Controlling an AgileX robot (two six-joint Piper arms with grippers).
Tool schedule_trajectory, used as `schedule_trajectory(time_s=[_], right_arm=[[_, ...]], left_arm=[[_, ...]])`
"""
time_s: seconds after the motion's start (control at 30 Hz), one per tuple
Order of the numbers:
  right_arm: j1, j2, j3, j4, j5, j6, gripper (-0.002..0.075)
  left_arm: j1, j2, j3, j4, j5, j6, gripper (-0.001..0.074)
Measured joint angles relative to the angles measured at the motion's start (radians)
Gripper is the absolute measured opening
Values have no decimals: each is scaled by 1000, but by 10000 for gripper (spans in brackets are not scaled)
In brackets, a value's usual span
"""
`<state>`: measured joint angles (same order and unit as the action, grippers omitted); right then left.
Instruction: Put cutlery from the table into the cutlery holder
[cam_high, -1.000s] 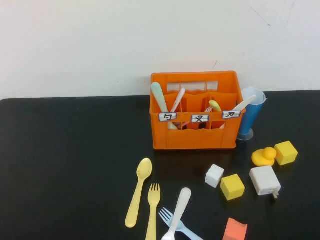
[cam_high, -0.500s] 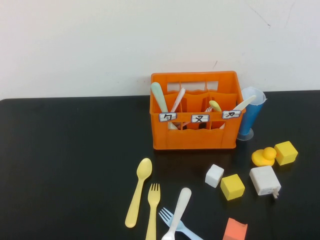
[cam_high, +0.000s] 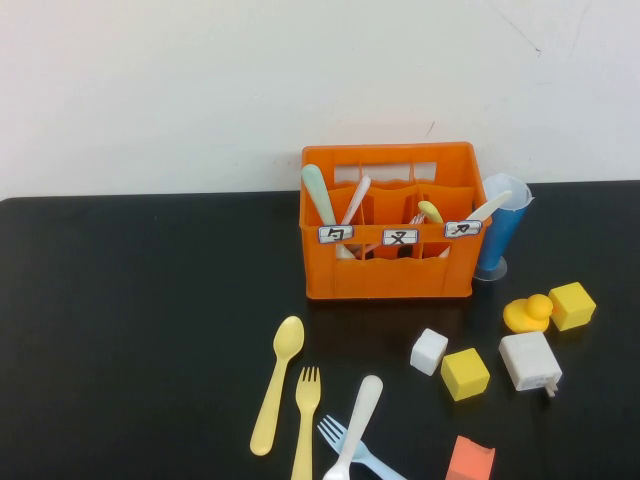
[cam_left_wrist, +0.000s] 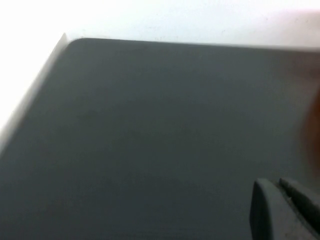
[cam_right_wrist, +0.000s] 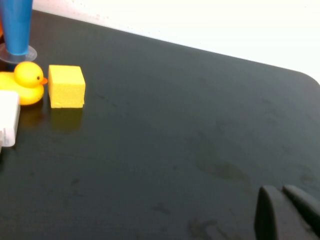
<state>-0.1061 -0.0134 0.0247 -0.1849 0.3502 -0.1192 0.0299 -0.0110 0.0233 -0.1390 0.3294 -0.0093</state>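
On the black table (cam_high: 140, 320), four pieces of cutlery lie near the front edge: a pale yellow spoon (cam_high: 276, 385), a yellow fork (cam_high: 305, 420), a cream-white rounded-handle piece (cam_high: 356, 425), and under it a light blue fork (cam_high: 350, 447). The orange cutlery holder (cam_high: 390, 270) stands behind them with several utensils upright in its compartments. Neither arm shows in the high view. My left gripper (cam_left_wrist: 275, 184) hangs shut over bare tabletop near the table's left corner. Over bare tabletop on the right side, my right gripper (cam_right_wrist: 279, 190) is also shut and holds nothing.
A blue cup (cam_high: 500, 225) stands against the holder's right side. Right of the cutlery lie a yellow duck (cam_high: 527, 313), two yellow blocks (cam_high: 572, 305) (cam_high: 465, 374), a white block (cam_high: 428, 351), a white charger (cam_high: 530, 361) and an orange block (cam_high: 470, 462).
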Motion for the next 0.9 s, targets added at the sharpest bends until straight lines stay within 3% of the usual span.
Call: schedule_trajectory(time_s=[0.07,0.23,0.4,0.6,0.73,0.9], right_arm=[[0,0,0,0,0,0,-3],[0,0,0,0,0,0,-3],[0,0,0,0,0,0,-3],[0,0,0,0,0,0,-3],[0,0,0,0,0,0,-3],[0,0,0,0,0,0,-3]], left_arm=[[0,0,2,-125,-23,-79,-1],[-2,0,6,-681,-153,-325,-1],[-2,0,6,-824,-288,-331,-1],[-6,0,-9,-824,-229,-218,-1],[-6,59,-168,-691,2,-7,-1],[-6,311,-450,-394,342,145,-1]])
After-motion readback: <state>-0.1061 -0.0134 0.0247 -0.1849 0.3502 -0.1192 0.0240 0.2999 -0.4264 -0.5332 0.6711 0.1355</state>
